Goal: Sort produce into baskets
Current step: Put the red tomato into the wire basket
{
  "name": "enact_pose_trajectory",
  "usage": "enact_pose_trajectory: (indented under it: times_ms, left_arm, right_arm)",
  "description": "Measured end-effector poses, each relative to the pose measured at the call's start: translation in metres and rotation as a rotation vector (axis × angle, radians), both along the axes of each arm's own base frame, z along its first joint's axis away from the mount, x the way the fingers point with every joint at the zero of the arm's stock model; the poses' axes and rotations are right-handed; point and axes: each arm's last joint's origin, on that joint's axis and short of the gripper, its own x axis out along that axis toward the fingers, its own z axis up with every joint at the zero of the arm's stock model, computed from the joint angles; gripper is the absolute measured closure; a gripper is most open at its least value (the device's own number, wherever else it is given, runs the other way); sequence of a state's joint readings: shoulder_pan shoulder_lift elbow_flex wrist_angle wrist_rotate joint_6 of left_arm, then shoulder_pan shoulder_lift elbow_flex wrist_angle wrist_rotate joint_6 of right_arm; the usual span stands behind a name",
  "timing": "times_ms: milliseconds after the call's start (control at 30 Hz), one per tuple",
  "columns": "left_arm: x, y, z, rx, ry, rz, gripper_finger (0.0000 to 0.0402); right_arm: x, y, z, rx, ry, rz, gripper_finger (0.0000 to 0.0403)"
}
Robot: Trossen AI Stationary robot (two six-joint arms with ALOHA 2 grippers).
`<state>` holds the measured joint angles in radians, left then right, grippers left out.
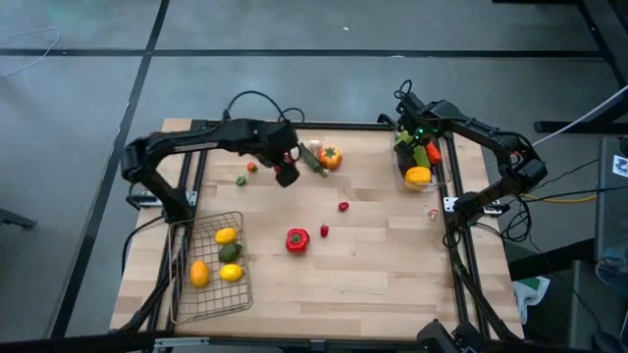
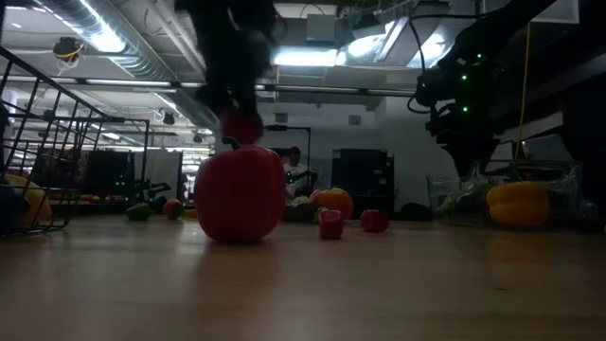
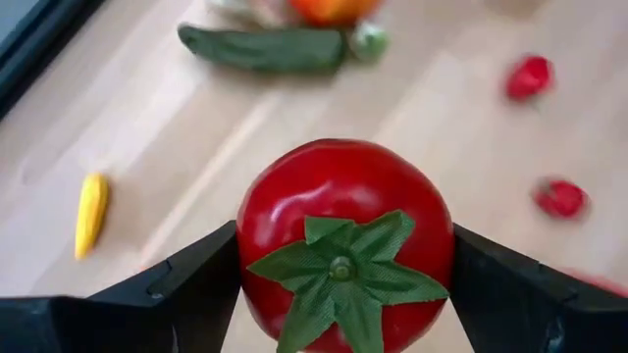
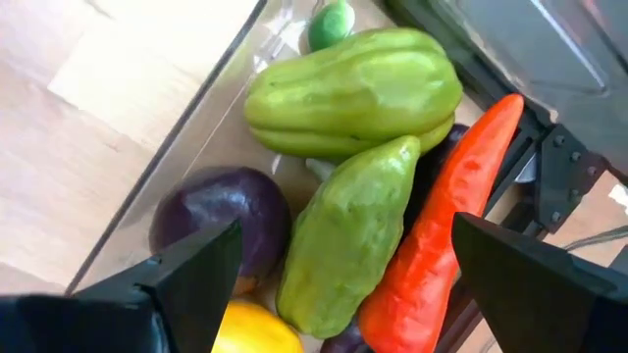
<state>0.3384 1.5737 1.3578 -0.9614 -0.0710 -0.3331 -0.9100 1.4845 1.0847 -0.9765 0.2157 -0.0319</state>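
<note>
My left gripper (image 1: 287,175) hangs over the far middle of the table, shut on a red tomato (image 3: 343,196) with a green leafy cap. In the low view the tomato (image 2: 241,125) hangs above the table. Below it lie a cucumber (image 3: 265,47), a small yellow pepper (image 3: 91,211) and two small red pieces (image 3: 530,76). A big red pepper (image 1: 297,240) stands mid-table. My right gripper (image 1: 417,147) hovers open above the clear bin (image 1: 401,175), which holds green pieces (image 4: 353,88), a carrot (image 4: 442,235) and an eggplant (image 4: 221,211). The wire basket (image 1: 211,299) sits near left. My left gripper pinches the tomato between its two fingers (image 3: 196,284), one on each of its round sides (image 3: 257,245). The fingers come from above, slanting down. The tomato is lifted clear of the table, its green cap (image 3: 339,270) turned toward the wrist.
An orange pepper (image 1: 331,157) lies by the cucumber at the far middle. Two small pieces (image 1: 241,180) lie left of my left gripper. The wire basket holds lemons (image 1: 226,235), a green piece (image 1: 230,253) and an orange piece (image 1: 199,274). Bare wood stretches along the near edge.
</note>
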Motion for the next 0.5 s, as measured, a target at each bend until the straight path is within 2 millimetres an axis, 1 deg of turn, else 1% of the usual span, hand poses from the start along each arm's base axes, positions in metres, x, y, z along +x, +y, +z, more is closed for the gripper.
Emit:
enact_pose_trajectory:
  times_ms: [167, 267, 367, 500]
  left_arm:
    - [-0.033, -0.04, 0.033, -0.046, 0.004, -0.02, 0.0091]
    - [-0.052, -0.064, 0.047, -0.083, 0.012, -0.007, 0.009]
    - [-0.068, -0.088, 0.055, -0.123, 0.024, 0.01, 0.009]
    - [-0.079, -0.118, 0.057, -0.168, 0.048, 0.02, 0.009]
  right_arm:
    - [0.002, -0.003, 0.001, -0.03, -0.023, 0.0, 0.004]
    - [0.005, -0.006, 0.002, -0.064, -0.05, 0.0, 0.004]
    - [0.007, -0.009, 0.003, -0.099, -0.078, 0.0, 0.004]
    - [0.01, -0.013, 0.005, -0.137, -0.107, 0.0, 0.004]
